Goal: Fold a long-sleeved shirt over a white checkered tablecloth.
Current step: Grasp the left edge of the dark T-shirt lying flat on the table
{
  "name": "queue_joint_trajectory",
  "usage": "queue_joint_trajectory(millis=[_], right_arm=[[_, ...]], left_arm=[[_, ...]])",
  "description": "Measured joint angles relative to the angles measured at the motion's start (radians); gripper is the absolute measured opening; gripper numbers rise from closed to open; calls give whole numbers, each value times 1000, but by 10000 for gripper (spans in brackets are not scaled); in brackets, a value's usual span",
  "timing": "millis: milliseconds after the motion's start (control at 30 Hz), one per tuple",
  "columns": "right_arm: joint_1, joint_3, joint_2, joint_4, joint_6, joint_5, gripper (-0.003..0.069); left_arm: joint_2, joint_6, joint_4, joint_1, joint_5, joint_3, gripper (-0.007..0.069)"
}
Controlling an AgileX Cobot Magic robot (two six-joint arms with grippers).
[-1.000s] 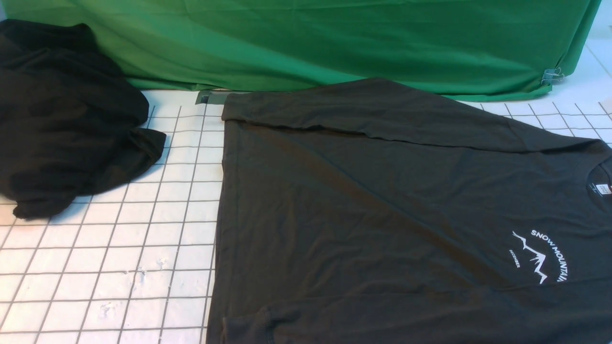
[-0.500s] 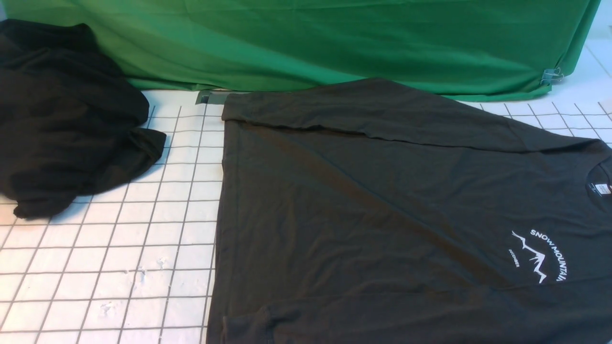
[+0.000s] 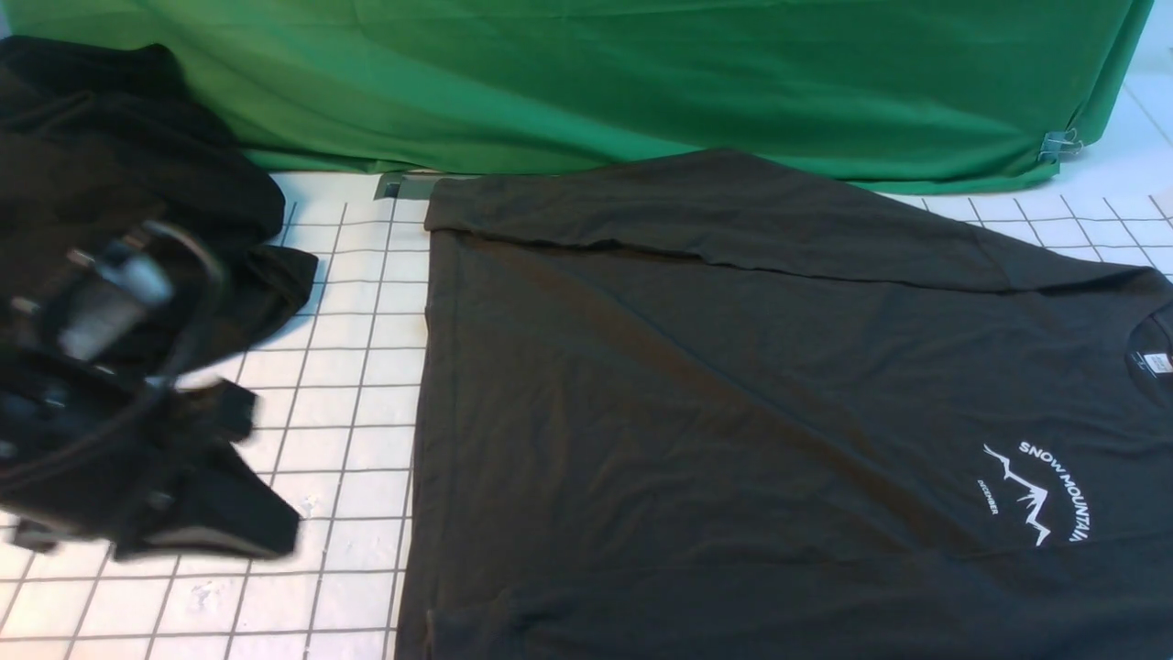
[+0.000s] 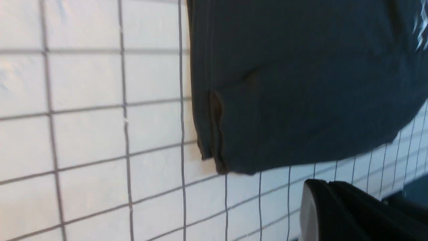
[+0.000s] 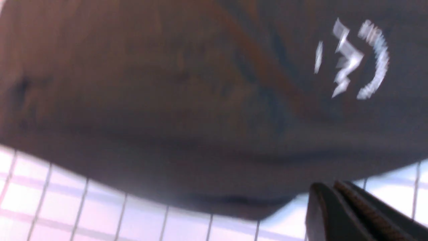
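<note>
in the front view my left arm [image 3: 101, 367] is a dark smear, hiding part of the black garment [image 3: 137, 174]. the long-sleeved shirt [image 3: 733, 385] runs off the right and bottom edges, and its neck label [image 3: 1156, 360] is too small to read. the right wrist view is blurred and the chest print [image 5: 354, 60] is illegible. my left gripper [image 4: 326, 187] and right gripper [image 5: 332, 190] show only their tips.

black left pincer [image 4: 320, 191], looped cable [image 3: 218, 284]

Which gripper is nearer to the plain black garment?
Left. The left gripper hangs over the tablecloth just beside the black garment; the right gripper is by the near edge of the printed shirt, far from it.
</note>
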Motion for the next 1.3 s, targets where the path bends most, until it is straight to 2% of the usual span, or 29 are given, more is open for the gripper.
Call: queue_joint_trajectory(millis=[67,133,233,333,633,800,1033,1200,1300], right_arm=[[0,-1,38,-1,-12,15,24],[0,-2,48,-1,-14,15,30],[0,-4,54,-2,-15,-4,43],[0,-5,54,-2,-15,-9,50],[0,-5,54,-3,-16,-26,85],[0,-5,54,-3,-16,-60,100],[0,-5,54,-3,-16,-68,114],[0,-5,54,-3,-16,-71,127],[0,-5,54,-3,-16,-74,135]], left_arm=[[85,15,-6,-127,-84,7,20],[107,26,-8,-175,-140,8,24],[182,38,13,-321,-325,8,49],[248,-4,56,-387,-385,8,92],[344,-59,114,-412,-434,9,301],[409,-63,117,-412,-471,9,358],[446,-63,105,-412,-464,2,336],[451,-67,101,-412,-454,-2,233],[457,-63,101,-412,-431,-12,143]])
